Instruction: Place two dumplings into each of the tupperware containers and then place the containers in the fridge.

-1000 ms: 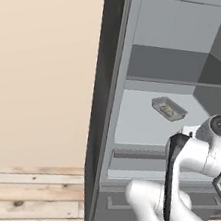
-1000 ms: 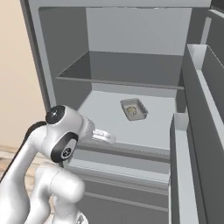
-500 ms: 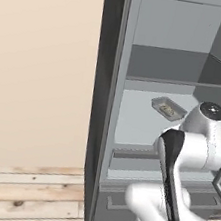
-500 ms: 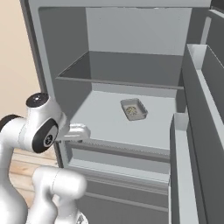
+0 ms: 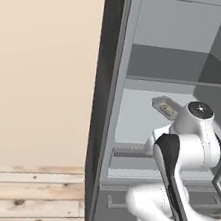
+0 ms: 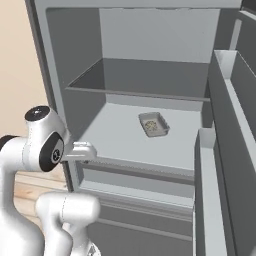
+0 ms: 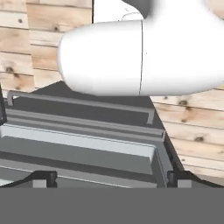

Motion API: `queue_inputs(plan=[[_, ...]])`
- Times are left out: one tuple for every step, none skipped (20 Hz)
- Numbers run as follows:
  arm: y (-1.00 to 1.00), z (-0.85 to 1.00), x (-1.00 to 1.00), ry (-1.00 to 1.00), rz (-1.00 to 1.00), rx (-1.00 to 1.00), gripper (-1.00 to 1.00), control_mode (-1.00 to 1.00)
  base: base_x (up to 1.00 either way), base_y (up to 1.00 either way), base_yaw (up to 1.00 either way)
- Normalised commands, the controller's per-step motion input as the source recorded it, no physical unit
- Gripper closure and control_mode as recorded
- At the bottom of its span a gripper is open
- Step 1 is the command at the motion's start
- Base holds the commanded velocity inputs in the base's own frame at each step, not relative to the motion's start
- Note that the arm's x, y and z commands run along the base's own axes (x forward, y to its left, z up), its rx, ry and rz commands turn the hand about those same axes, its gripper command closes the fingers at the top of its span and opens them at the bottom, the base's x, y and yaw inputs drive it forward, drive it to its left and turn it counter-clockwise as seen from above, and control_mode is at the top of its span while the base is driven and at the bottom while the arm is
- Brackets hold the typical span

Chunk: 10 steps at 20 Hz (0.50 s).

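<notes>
The fridge (image 6: pixel 115 136) stands open, showing a pale grey inside. One tupperware container (image 6: pixel 153 124) lies on its middle shelf with dumplings (image 6: pixel 151 128) inside; it also shows as a small tray (image 5: pixel 164 107) behind my arm. My gripper (image 7: pixel 110 178) is open, its two dark fingertips (image 7: pixel 46 178) far apart with nothing between them. It looks down on the fridge's low drawer front (image 7: pixel 83 146) and the floor, well away from the container. My wrist (image 6: pixel 46 145) hangs at the fridge's left front edge.
The open fridge door with its deep bins (image 6: pixel 225 130) runs along the right. An upper shelf (image 6: pixel 145 80) sits above the container. Wooden floor (image 5: pixel 18 194) and a beige wall (image 5: pixel 38 70) lie left of the fridge.
My arm has drawn back from the middle shelf and swung toward the fridge's left front edge. The container has stayed where it was on the shelf.
</notes>
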Motion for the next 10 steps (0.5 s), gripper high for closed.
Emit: queue_inputs(plan=[[0.00, 0.00, 0.00, 0.00, 0.00, 0.00, -1.00, 1.00, -1.00, 0.00, 0.36], [0.00, 0.00, 0.00, 0.00, 0.00, 0.00, -1.00, 1.00, -0.99, 0.14, 0.57], [0.00, 0.00, 0.00, 0.00, 0.00, 0.00, -1.00, 1.00, -0.79, 0.14, 0.67], [0.00, 0.00, 0.00, 0.00, 0.00, 0.00, -1.00, 1.00, -0.59, 0.20, 0.74], [0.00, 0.00, 0.00, 0.00, 0.00, 0.00, -1.00, 1.00, -0.33, 0.33, 0.82], [0.00, 0.00, 0.00, 0.00, 0.00, 0.00, -1.00, 1.00, -0.17, 0.34, 0.88], [0.00, 0.00, 0.00, 0.00, 0.00, 0.00, -1.00, 1.00, -0.01, 0.33, 0.95], [0.00, 0.00, 0.00, 0.00, 0.00, 0.00, -1.00, 1.00, 0.00, 0.29, 0.99], [0.00, 0.00, 0.00, 0.00, 0.00, 0.00, -1.00, 1.00, 0.00, 0.29, 1.00], [0.00, 0.00, 0.00, 0.00, 0.00, 0.00, -1.00, 1.00, 0.00, 0.26, 1.00]])
